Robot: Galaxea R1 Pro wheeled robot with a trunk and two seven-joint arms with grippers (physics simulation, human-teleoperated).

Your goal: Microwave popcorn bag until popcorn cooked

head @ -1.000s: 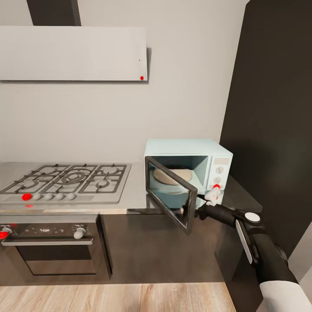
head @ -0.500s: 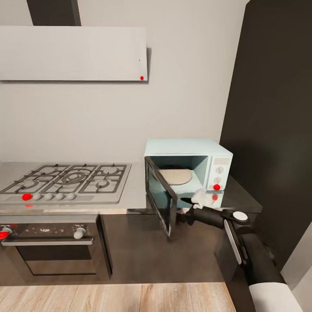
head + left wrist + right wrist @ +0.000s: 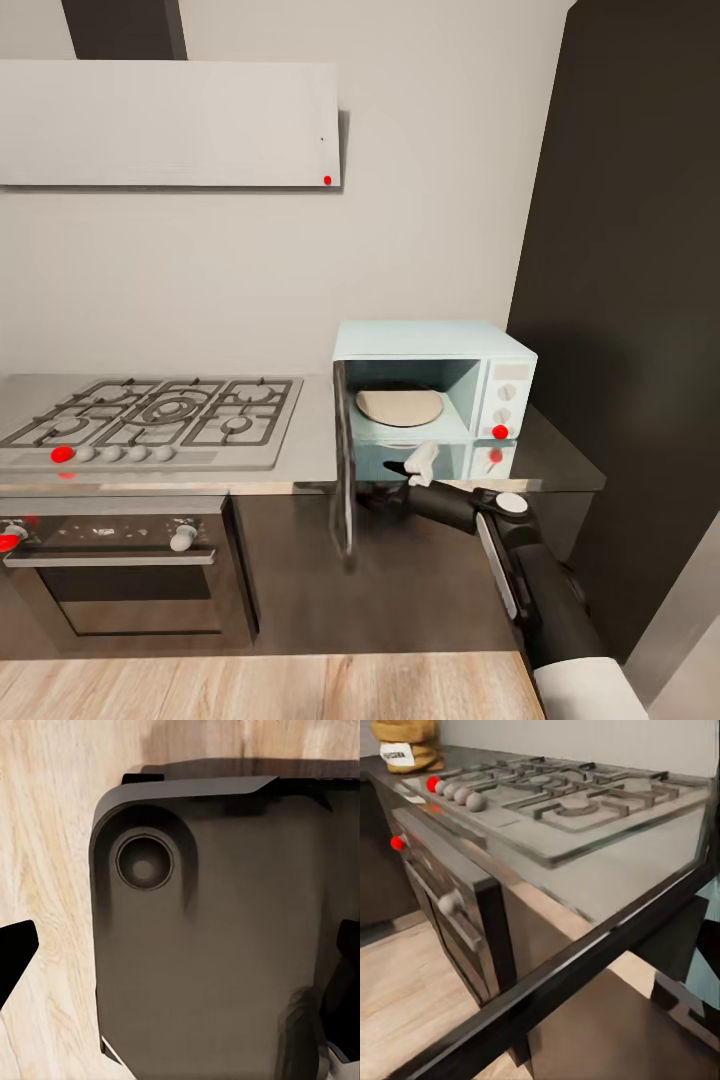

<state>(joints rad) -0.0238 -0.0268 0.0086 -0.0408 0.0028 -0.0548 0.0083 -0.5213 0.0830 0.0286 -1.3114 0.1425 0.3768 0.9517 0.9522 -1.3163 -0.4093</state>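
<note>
The pale blue microwave [image 3: 432, 385] stands on the grey countertop [image 3: 312, 445] with its dark glass door [image 3: 344, 462] swung wide open, edge-on to the head camera. A round tan turntable [image 3: 398, 406] lies inside. My right gripper [image 3: 387, 480] reaches in from the lower right and sits just beside the door's inner face; whether its fingers are open or shut is hidden. In the right wrist view the tan popcorn bag [image 3: 405, 741] with a white label stands on the countertop [image 3: 585, 874] beyond the hob's far end. My left gripper [image 3: 180, 960] hangs open over the robot's dark base.
A gas hob [image 3: 160, 415] with grey knobs and a red one fills the counter left of the microwave, above a steel oven [image 3: 120, 565]. A tall dark cabinet [image 3: 630, 300] rises on the right. A light wood floor [image 3: 260, 690] runs in front.
The microwave door has swung from half open to fully open, edge-on. My right arm has moved left, following the door.
</note>
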